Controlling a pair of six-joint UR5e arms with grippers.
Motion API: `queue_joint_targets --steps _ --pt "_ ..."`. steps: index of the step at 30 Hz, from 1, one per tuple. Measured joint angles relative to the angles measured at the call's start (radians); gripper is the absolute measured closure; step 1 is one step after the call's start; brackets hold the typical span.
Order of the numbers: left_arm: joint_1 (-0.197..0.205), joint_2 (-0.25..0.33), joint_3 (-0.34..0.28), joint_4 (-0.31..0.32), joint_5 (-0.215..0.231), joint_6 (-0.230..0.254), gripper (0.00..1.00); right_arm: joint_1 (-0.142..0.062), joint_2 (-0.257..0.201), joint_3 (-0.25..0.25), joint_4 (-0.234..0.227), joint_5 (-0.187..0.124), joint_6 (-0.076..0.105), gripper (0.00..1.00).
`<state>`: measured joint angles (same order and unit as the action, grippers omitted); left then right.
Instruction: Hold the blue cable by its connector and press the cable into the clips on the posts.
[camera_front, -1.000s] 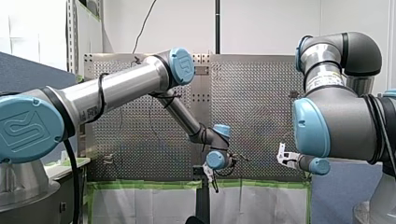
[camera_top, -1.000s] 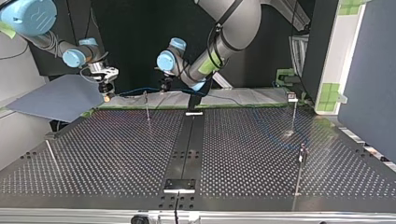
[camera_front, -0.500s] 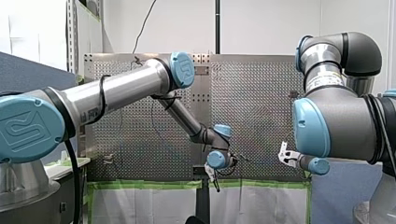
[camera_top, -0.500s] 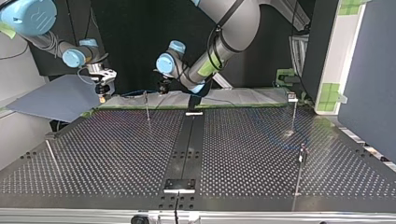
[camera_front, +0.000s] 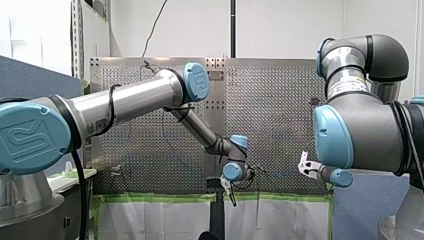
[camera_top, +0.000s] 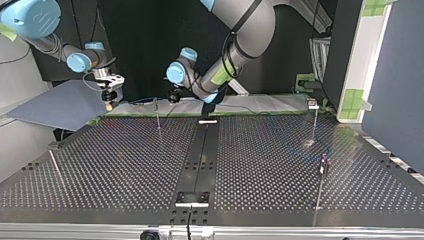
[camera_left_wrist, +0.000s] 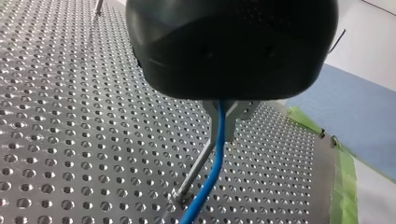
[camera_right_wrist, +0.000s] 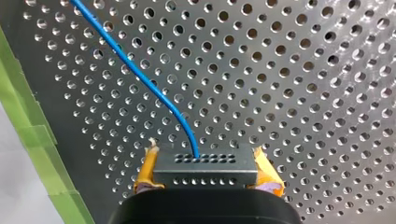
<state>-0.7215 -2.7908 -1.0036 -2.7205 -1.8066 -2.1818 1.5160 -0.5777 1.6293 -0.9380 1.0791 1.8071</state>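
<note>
While my right arm's jaws clamp the dark perforated connector between yellow pads, the blue cable leaves the connector's middle in front of the upright perforated panel. My left arm's jaws close around that cable, just beside a thin metal post.

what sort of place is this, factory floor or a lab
Probably a robotics lab test cell: my left arm and my right arm reach toward an upright perforated panel with thin posts, holding a blue cable by its connector.
</note>
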Motion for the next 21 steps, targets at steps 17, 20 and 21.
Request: queue_joint_targets --steps 17,20,21 --pt "0.024 -0.009 0.033 -0.017 0.043 -0.015 1.0 0.003 0.001 -0.021 -0.001 0.001 0.035 1.0" --pt "0.031 -0.021 0.055 -0.031 0.053 -0.019 1.0 0.007 0.001 -0.026 -0.008 0.001 0.053 1.0" --pt "0.033 -0.027 0.063 -0.037 0.057 -0.02 1.0 0.008 0.001 -0.027 -0.014 0.001 0.059 1.0"
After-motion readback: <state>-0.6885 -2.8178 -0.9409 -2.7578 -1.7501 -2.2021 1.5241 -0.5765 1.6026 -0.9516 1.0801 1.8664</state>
